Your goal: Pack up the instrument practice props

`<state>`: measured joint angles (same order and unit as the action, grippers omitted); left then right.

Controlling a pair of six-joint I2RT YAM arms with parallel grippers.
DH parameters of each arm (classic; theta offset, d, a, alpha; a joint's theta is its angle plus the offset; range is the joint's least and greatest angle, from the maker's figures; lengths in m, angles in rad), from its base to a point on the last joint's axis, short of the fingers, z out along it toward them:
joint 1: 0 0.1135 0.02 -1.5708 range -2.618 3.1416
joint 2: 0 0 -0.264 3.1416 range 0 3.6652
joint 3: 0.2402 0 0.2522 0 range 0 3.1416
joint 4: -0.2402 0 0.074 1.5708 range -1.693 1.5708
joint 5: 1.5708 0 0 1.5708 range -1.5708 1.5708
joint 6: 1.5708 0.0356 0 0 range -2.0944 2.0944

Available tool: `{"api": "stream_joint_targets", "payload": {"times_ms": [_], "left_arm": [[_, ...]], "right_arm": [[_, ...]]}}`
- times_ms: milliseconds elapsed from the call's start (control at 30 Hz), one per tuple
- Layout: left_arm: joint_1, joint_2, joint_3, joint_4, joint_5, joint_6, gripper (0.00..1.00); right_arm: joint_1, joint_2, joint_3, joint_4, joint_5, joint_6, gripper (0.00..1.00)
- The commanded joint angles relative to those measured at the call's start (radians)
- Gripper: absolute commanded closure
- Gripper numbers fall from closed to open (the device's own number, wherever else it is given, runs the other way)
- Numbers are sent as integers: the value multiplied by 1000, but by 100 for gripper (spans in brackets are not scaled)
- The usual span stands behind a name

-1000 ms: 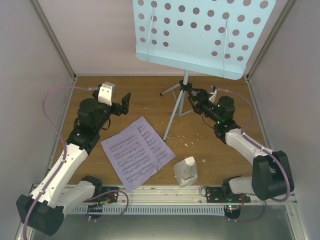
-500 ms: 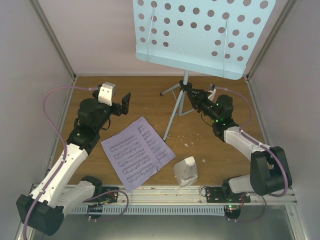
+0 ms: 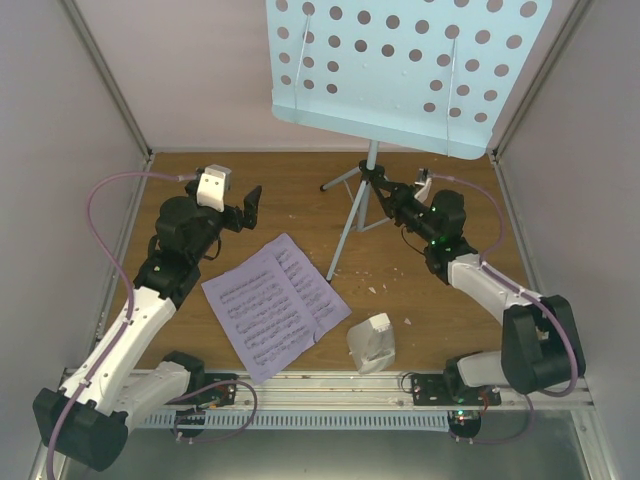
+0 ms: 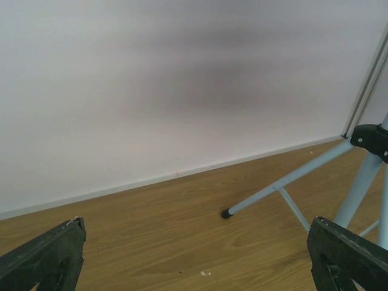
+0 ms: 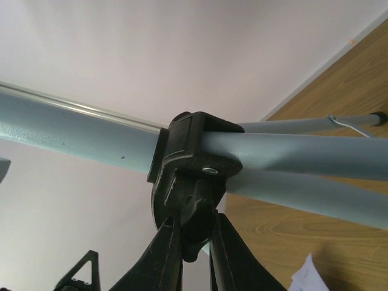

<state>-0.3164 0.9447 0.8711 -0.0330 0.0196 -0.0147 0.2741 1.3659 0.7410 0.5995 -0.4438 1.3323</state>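
Note:
The pale-blue music stand (image 3: 400, 70) stands at the back, its hole-punched tray high over the tripod legs (image 3: 345, 235). My right gripper (image 3: 383, 188) is shut on the black knob (image 5: 197, 239) under the stand's leg hub (image 5: 188, 151). The fingers (image 5: 162, 254) press the knob from both sides. The lavender-white sheet music (image 3: 275, 305) lies flat at the centre front. The white metronome (image 3: 372, 342) sits to its right near the front rail. My left gripper (image 3: 245, 205) hovers open left of the stand, with one stand leg (image 4: 285, 185) ahead of it and nothing between its fingers (image 4: 45, 257).
Small white crumbs (image 3: 375, 290) lie scattered on the wooden floor (image 3: 290, 195). White walls (image 3: 60, 150) close in the left, right and back. A metal rail (image 3: 320, 385) with the arm bases runs along the front edge.
My right gripper has reached in to the stand's hub and closed on the black knob. The left arm, sheet music and metronome have not moved.

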Motion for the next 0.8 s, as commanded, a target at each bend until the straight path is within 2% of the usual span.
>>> {"api": "stream_joint_targets", "payload": {"times_ms": [0,200,333,500,767], "left_arm": [[-2,3,-11,54,-11,9,1],[-3,6,-11,53,-11,9,1],[-2,11,-11,53,-11,9,1],[-3,15,-10,52,-11,9,1],[-3,15,-10,51,-12,9,1]], "right_arm": [[-3,-35,33,-62,71,-130,100],[22,-53,104,-207,163,-411,100],[42,-45,119,-207,186,-631,100],[57,-6,155,-249,172,-829,100],[94,-29,160,-306,264,-1140,100]]}}
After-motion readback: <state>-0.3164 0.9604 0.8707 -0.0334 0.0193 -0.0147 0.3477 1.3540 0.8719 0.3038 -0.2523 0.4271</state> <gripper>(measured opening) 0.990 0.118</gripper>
